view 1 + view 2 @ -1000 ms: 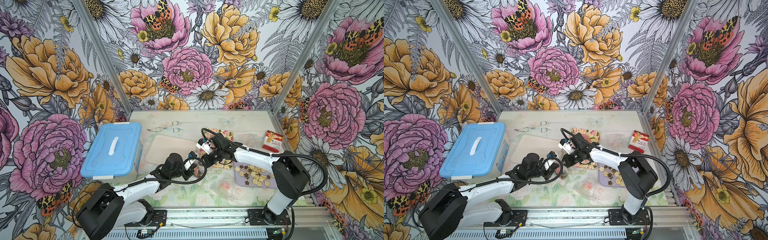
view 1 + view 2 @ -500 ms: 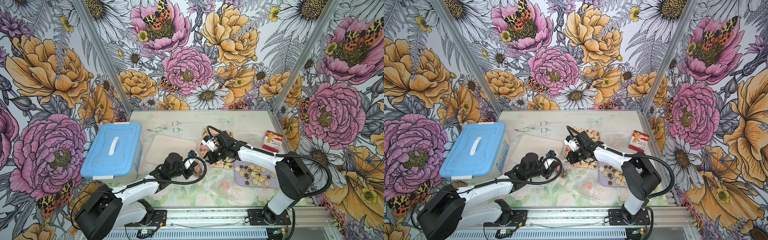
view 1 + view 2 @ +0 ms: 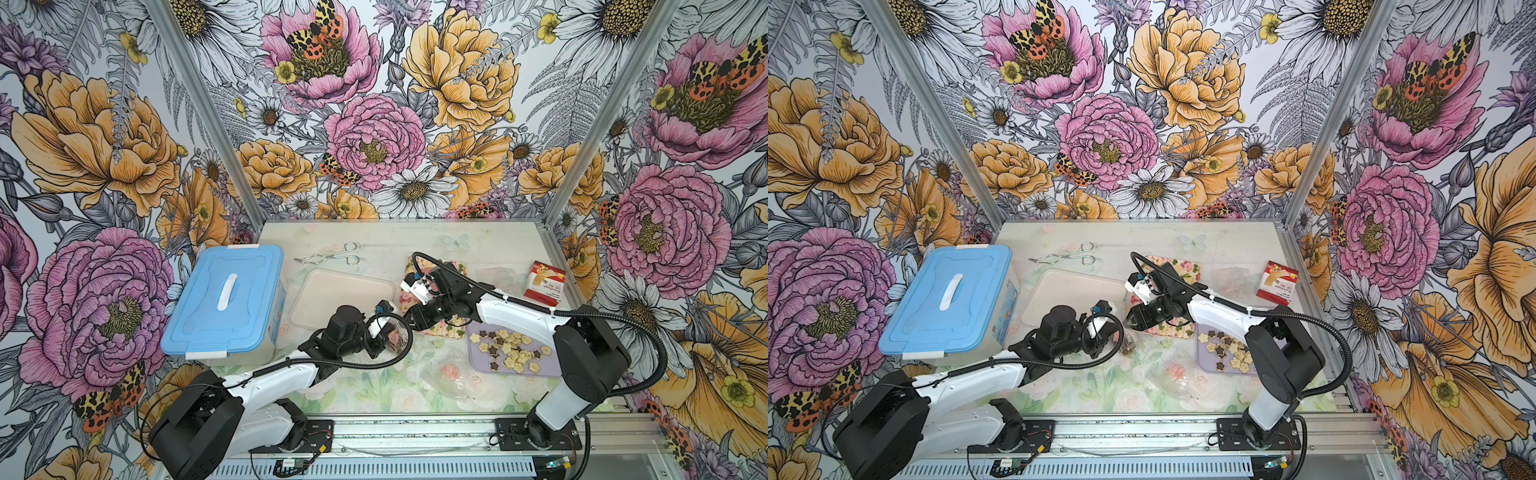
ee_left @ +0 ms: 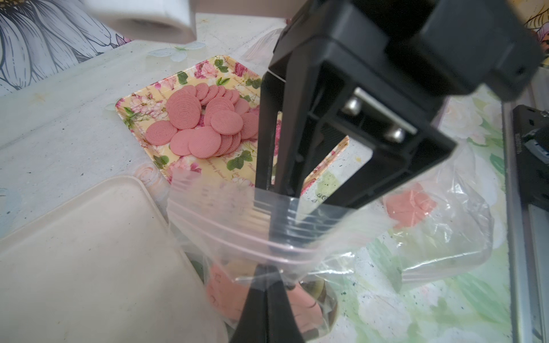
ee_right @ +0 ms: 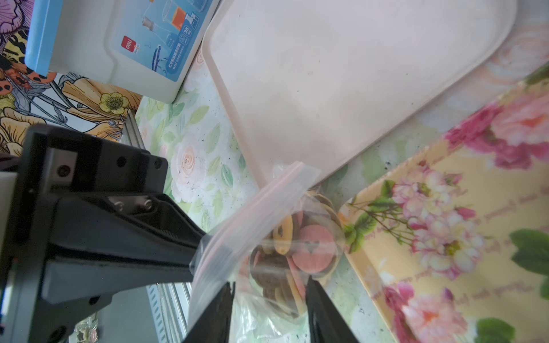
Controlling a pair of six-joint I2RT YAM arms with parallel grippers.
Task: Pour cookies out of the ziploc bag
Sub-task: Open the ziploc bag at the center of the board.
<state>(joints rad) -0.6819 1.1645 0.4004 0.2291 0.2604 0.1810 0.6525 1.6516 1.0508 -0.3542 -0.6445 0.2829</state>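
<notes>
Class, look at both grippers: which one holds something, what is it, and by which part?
The left gripper is shut on the bag, pinching its zip edge. The right gripper is open at the bag and grips nothing.

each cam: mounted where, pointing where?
Top views: high above the metal base rail, tilted down toward the flowered back wall; pale floral table, left arm, right arm entire.
Left wrist: on that arm, facing along the shut left gripper over the clear ziploc bag toward pink round cookies on a floral tray; right gripper opposite.
Right wrist: on that arm, facing past its open fingers to the bag in the left gripper, beige plastic tray beyond.
Both wrist views share bag and beige tray.
</notes>
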